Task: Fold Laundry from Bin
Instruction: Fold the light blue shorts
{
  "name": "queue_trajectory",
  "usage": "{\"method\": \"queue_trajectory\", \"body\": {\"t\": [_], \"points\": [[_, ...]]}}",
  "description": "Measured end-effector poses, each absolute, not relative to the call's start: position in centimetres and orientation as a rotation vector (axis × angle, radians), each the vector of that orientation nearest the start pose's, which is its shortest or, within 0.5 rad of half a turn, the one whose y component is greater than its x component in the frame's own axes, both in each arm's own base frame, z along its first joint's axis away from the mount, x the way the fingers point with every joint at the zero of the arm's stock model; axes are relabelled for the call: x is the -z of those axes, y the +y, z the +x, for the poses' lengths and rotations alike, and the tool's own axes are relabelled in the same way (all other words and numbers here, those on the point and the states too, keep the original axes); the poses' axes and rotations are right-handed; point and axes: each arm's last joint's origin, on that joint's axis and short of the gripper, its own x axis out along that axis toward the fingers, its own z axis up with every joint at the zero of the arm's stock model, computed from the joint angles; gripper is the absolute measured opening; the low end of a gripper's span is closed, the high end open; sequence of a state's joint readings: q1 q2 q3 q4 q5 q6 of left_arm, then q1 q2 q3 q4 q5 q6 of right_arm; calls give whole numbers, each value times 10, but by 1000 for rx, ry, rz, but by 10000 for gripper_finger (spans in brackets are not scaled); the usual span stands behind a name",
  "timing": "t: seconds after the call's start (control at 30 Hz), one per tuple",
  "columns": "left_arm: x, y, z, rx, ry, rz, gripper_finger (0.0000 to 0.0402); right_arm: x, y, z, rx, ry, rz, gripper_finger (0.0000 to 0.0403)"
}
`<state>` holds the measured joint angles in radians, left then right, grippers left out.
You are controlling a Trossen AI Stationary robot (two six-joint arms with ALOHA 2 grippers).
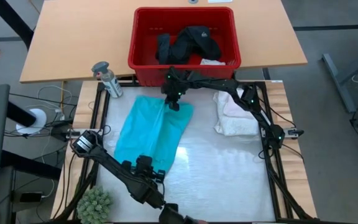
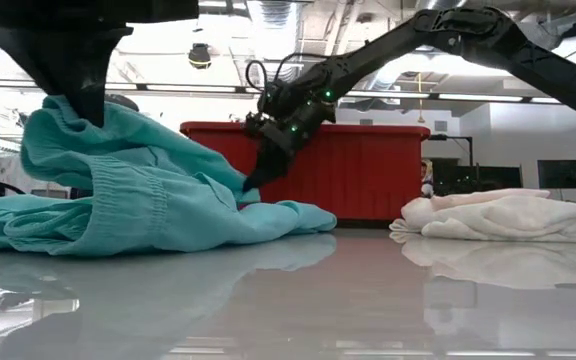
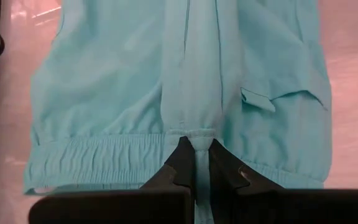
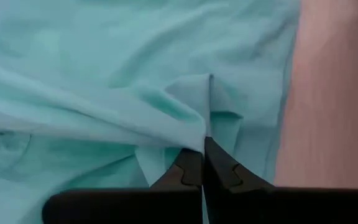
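Red bin [image 1: 143, 37] top centre of high view, black clothing [image 1: 185, 43] inside, small pale piece [image 1: 211, 61] at its lower right corner. Turquoise garment [image 1: 151, 130] spread centre-left on glossy table [image 1: 222, 180], just below bin. White folded pile [image 1: 235, 115] right of centre. Right gripper [image 1: 174, 104] pinched shut on turquoise top edge; left gripper [image 1: 146, 169] clamped on elastic hem at bottom edge. Spray bottle [image 1: 107, 78] upper left, green plant [image 1: 95, 204] lower left.

My two arms are matt black, jointed tubes with looped black cables, small green lights glowing on the right arm [image 1: 241, 87].
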<state>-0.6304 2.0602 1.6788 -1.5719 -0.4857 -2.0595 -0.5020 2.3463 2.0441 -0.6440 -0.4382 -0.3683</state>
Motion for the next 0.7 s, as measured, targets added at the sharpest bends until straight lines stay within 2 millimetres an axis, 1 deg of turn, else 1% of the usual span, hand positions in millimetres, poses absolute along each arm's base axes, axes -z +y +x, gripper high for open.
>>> {"method": "queue_trajectory", "body": {"t": [0.03,0.13,0.27,0.4,0.5,0.6,0.7], "points": [[-214,-201,298,-1310,900,-565,2,-200,-238,452,-101,836,121,19],[-214,-201,298,-1305,909,-559,2,-200,-244,438,-144,873,311,19],[-214,-202,297,-1306,898,-567,2,-196,-240,432,-138,949,386,19],[-215,-202,297,-1288,912,-536,2,-190,-229,438,-6,1029,424,19],[-215,-203,297,-1272,923,-514,2,-188,-216,441,147,1100,485,19],[-215,-208,293,-1254,925,-501,2,-186,-205,446,171,1124,466,19],[-215,-214,289,-1236,930,-491,2,-177,-198,448,190,1170,520,19]]}}
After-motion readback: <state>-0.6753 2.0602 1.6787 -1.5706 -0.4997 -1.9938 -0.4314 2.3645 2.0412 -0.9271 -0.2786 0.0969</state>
